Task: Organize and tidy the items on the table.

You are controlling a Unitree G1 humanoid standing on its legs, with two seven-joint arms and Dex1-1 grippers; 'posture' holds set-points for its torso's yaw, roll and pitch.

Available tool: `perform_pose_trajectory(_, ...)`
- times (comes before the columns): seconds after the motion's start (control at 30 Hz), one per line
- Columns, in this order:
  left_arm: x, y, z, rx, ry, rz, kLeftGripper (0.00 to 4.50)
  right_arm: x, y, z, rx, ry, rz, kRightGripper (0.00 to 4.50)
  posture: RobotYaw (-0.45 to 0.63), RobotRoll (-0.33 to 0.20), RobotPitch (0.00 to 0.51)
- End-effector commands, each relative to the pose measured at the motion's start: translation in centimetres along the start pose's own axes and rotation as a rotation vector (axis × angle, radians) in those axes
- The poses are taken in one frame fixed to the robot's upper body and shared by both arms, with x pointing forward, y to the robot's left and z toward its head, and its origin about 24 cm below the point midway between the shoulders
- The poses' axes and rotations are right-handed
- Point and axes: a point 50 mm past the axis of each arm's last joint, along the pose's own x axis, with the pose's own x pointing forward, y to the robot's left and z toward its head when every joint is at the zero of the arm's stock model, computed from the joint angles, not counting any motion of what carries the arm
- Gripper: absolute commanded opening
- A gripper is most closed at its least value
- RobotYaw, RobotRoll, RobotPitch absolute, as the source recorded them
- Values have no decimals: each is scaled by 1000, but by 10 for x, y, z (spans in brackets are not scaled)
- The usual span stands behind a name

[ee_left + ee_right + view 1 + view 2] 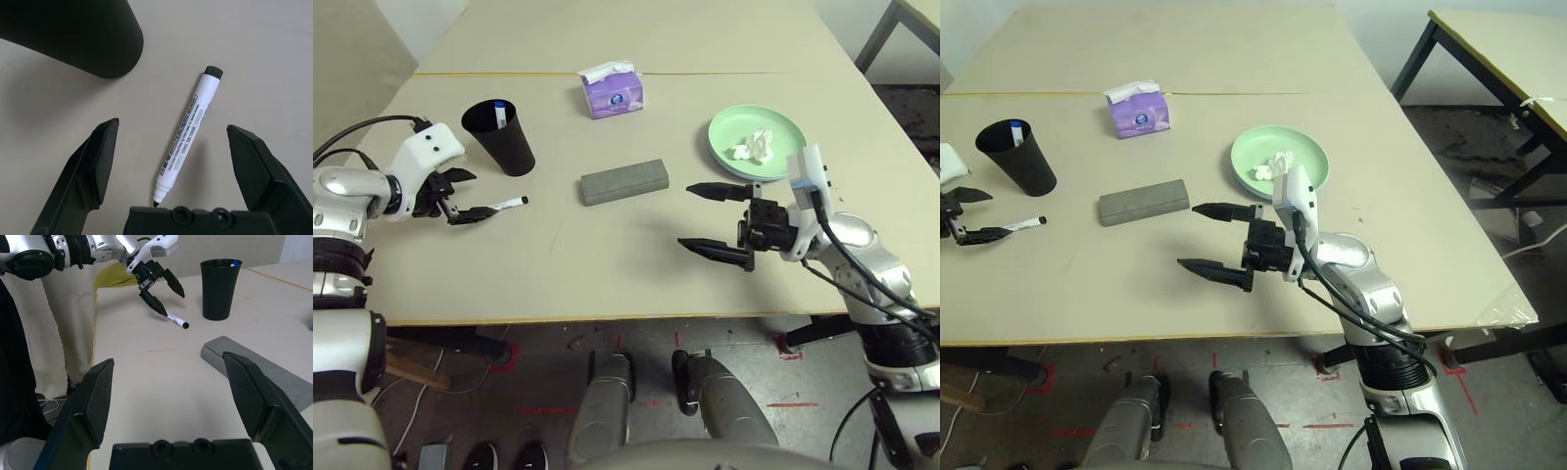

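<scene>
Presently: large beige matte tabletop [607,264]; black tapered plastic cup [507,147], left; slim white black-capped marker [188,134], near-left, beside it, likely light, stiff, prone to roll, best gripped mid-barrel; left gripper [173,129], right gripper [168,357], wide open, empty.

1. The left hand [172,123], with two angular black fingers, is wide open over the matte beige table [274,63].
2. A slim white plastic whiteboard marker [186,134] lies on the table, in the gap between the fingers, gripped by neither.
3. Its black-capped end points away from the hand's base; its narrow black tip points toward that base.
4. Dark printing, including the word "WHITEBOARD", runs along the barrel.
5. The smooth, round-based black cup [93,34] is near the marker but apart from it, partly in view.
6. Soft shadows fall on the table beside the cup and the marker.
</scene>
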Motion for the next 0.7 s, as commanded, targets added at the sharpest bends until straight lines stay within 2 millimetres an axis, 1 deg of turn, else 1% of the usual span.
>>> perform_pose_trajectory(0.03, 0, -3, -5, -28, 52, -47, 4478, 1, 0, 3, -14, 11, 8, 4500, -30, 0, 207)
perform_pose_trajectory(0.27, -2, 4, 4, -1, 106, -59, 4478, 2, 2, 3, -16, 10, 13, 4500, -40, 0, 210)
perform_pose_trajectory(0.43, 1, 8, 9, 18, 126, -54, 4478, 3, 4, 3, -17, 8, 9, 4500, -50, 0, 213)
perform_pose_trajectory(0.7, 9, 6, 9, 3, 151, -95, 4478, 2, 6, 3, -18, 10, 3, 4500, -62, 0, 209)
